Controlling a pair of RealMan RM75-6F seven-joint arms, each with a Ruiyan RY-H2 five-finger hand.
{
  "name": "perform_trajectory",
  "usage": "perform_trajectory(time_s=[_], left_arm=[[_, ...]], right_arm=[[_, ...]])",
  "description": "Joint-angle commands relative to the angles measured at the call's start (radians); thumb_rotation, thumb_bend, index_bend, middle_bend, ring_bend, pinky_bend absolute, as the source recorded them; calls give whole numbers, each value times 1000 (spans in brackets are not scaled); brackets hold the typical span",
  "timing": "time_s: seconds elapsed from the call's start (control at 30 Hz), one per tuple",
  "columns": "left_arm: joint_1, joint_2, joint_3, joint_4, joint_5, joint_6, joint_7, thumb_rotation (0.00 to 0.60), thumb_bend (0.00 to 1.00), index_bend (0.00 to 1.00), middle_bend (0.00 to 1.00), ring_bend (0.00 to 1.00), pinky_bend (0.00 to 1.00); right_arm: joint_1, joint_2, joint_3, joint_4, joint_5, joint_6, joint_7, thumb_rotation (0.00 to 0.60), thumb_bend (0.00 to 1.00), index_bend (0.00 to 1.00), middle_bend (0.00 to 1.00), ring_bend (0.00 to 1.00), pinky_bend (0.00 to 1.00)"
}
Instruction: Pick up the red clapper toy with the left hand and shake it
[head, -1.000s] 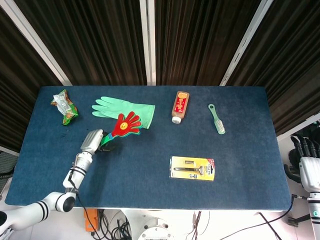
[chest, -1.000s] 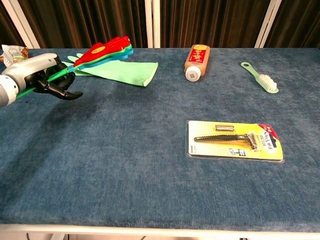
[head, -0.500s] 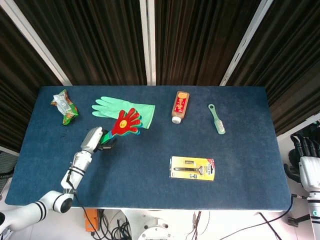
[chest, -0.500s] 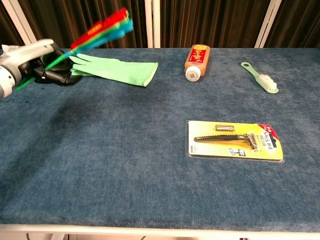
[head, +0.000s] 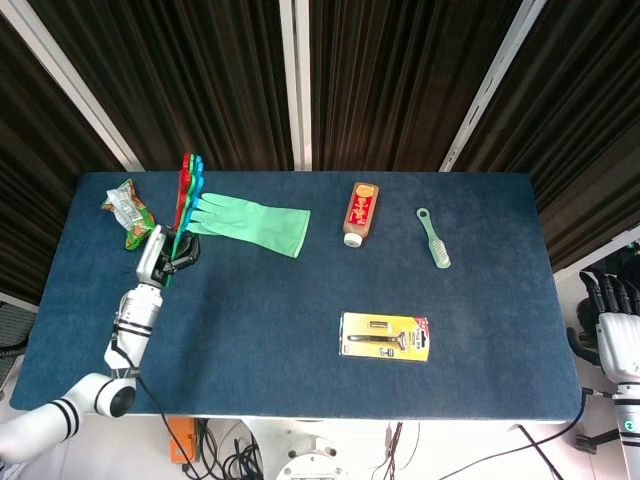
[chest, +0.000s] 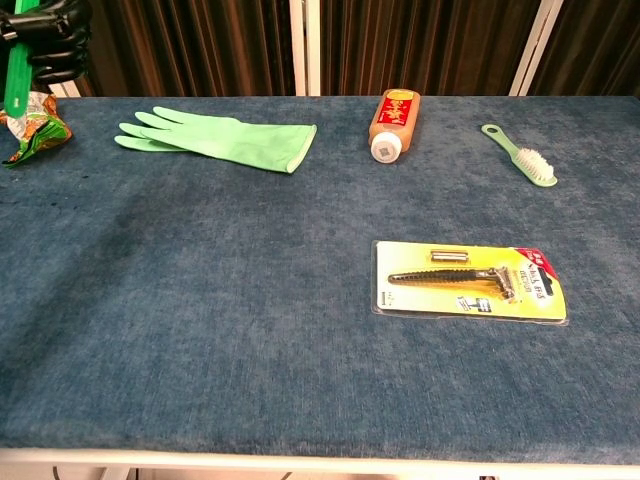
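Observation:
My left hand (head: 165, 256) grips the green handle of the red clapper toy (head: 186, 188), raised well above the table at its left side. In the head view the toy stands nearly upright and edge-on, its red, blue and green leaves stacked. The chest view shows only dark fingers (chest: 55, 35) around the green handle (chest: 17, 85) at the top left corner; the toy's head is cut off by the frame there. My right hand (head: 612, 330) hangs off the table's right edge, holding nothing, fingers apart.
A green rubber glove (head: 250, 217) lies flat at the back left. A snack packet (head: 128, 213) sits by the left edge. A brown bottle (head: 360, 212), a green brush (head: 434, 237) and a yellow razor pack (head: 385, 336) lie on the blue table (head: 300, 400).
My left hand has swung the clapper up and to the left, from lying low over the glove to standing nearly upright. The right hand has not moved.

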Motion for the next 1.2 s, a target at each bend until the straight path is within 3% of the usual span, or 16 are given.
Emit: perform_trajectory(time_s=[0.03, 0.17, 0.33, 0.4, 0.47, 0.7, 0.83, 0.9, 1.0, 1.07, 1.2], left_arm=[[-43, 4, 138, 185, 153, 4, 570, 600, 746, 1000, 1000, 1000, 1000], [-78, -6, 232, 277, 235, -49, 946, 600, 743, 1000, 1000, 1000, 1000], [-103, 20, 267, 239, 240, -113, 1031, 600, 739, 1000, 1000, 1000, 1000], [-105, 34, 260, 202, 219, -123, 980, 600, 738, 1000, 1000, 1000, 1000], [-100, 50, 235, 138, 174, -126, 838, 600, 737, 1000, 1000, 1000, 1000], [-51, 83, 69, -68, 20, -39, 143, 600, 732, 1000, 1000, 1000, 1000], [-16, 140, -56, -191, -124, -100, -274, 600, 732, 1000, 1000, 1000, 1000], [-8, 174, -80, -204, -135, -144, -386, 600, 732, 1000, 1000, 1000, 1000], [-7, 186, -76, -181, -106, -156, -418, 600, 731, 1000, 1000, 1000, 1000], [-13, 181, -49, -152, -62, -149, -371, 600, 731, 1000, 1000, 1000, 1000], [-51, 138, 68, -12, 128, -82, -33, 600, 731, 1000, 1000, 1000, 1000]], right_arm=[[0, 1, 0, -3, 1, 0, -4, 600, 286, 0, 0, 0, 0], [1, 2, 0, -7, 5, -3, -10, 600, 288, 0, 0, 0, 0], [1, 2, 0, -5, 7, -4, -7, 600, 289, 0, 0, 0, 0], [1, 2, 0, -4, 8, -4, -4, 600, 289, 0, 0, 0, 0], [0, 1, 0, -1, 8, -4, -1, 600, 290, 0, 0, 0, 0], [0, 1, 0, 5, 8, -5, 7, 600, 292, 0, 0, 0, 0], [1, 0, 0, 8, 10, -8, 9, 600, 293, 0, 0, 0, 0], [1, -1, 0, 10, 10, -9, 8, 600, 293, 0, 0, 0, 0], [3, -2, 0, 10, 11, -12, 7, 600, 294, 0, 0, 0, 0], [4, -2, 1, 9, 12, -13, 4, 600, 293, 0, 0, 0, 0], [6, -3, 2, 5, 13, -14, -3, 600, 296, 0, 0, 0, 0]])
